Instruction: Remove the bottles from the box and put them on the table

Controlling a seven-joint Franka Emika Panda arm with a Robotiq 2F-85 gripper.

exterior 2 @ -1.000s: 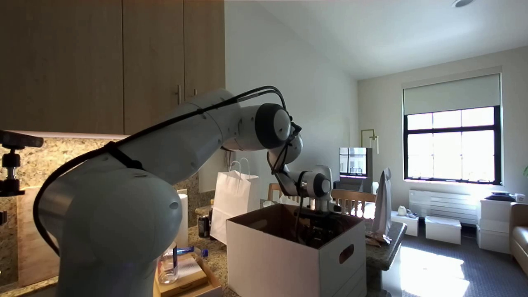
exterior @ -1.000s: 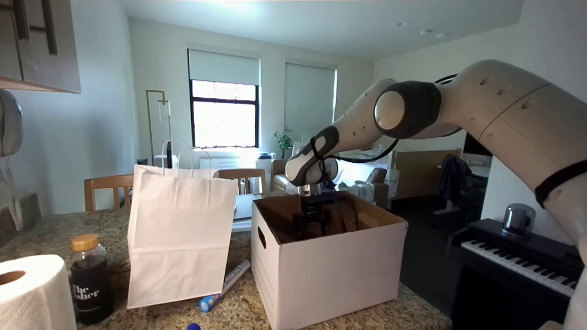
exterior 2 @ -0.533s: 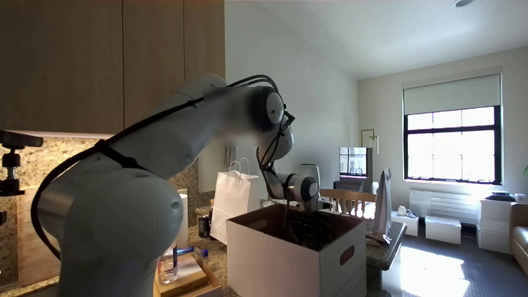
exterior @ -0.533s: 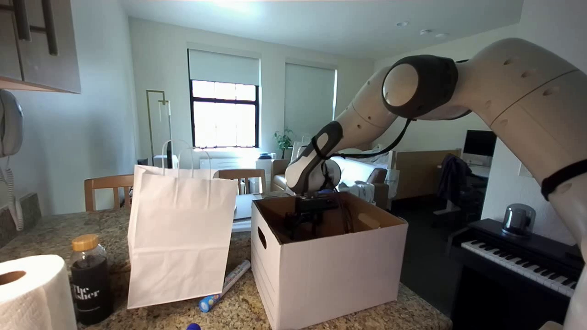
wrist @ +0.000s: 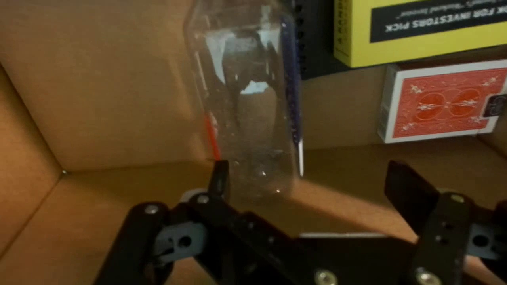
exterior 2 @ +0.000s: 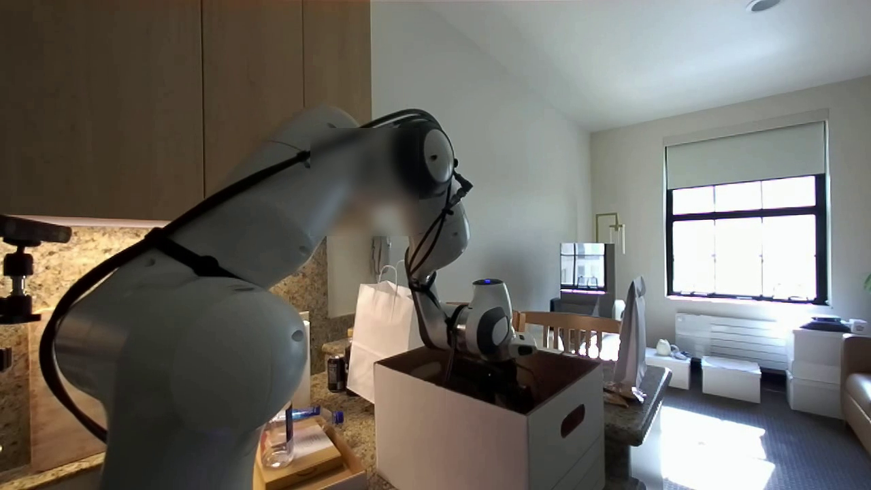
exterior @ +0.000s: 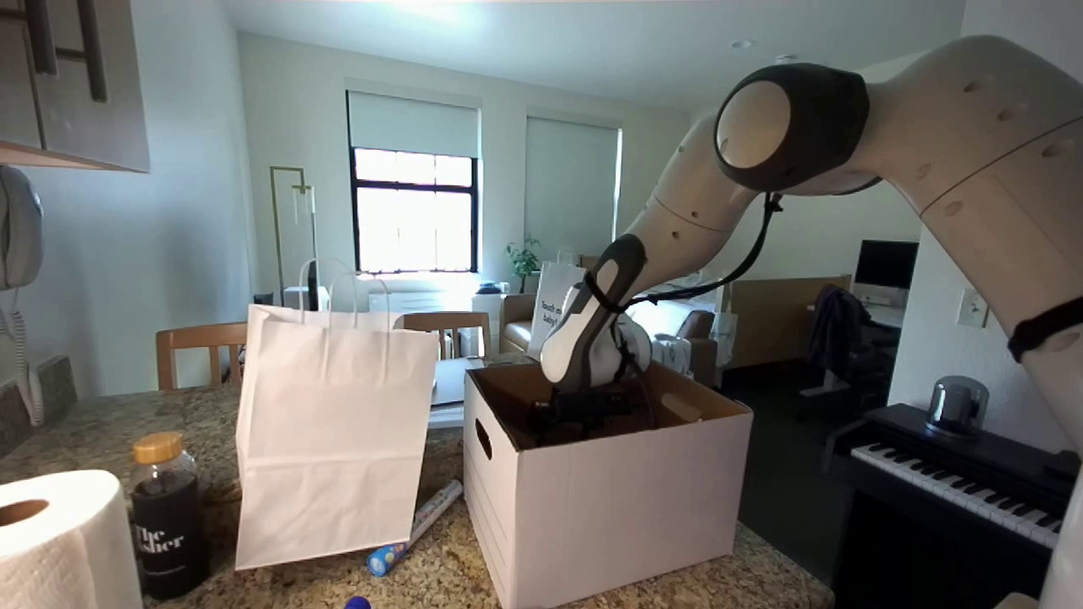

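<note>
The white box (exterior: 626,516), brown inside, stands on the speckled table (exterior: 448,584); it also shows in an exterior view (exterior 2: 449,429). In the wrist view a clear bottle (wrist: 253,114) lies in the box near a wall, with red and blue edges on its sides. My gripper (wrist: 311,176) is inside the box, open. The bottle's lower end is between the fingers, close to the left finger; I cannot tell if they touch. The exterior views hide the fingers behind the box wall. Another clear bottle (exterior 2: 277,439) stands outside the box beside the arm base.
In the box are a yellow book (wrist: 420,51), a black notebook (wrist: 317,59) and a red card pack (wrist: 447,103). Outside are a white paper bag (exterior: 338,448), a tube (exterior: 415,529), a dark jar (exterior: 169,533) and a paper towel roll (exterior: 68,550).
My gripper has moved sideways inside the box. The arm's elbow has risen and drawn back toward the base. The box has not moved.
</note>
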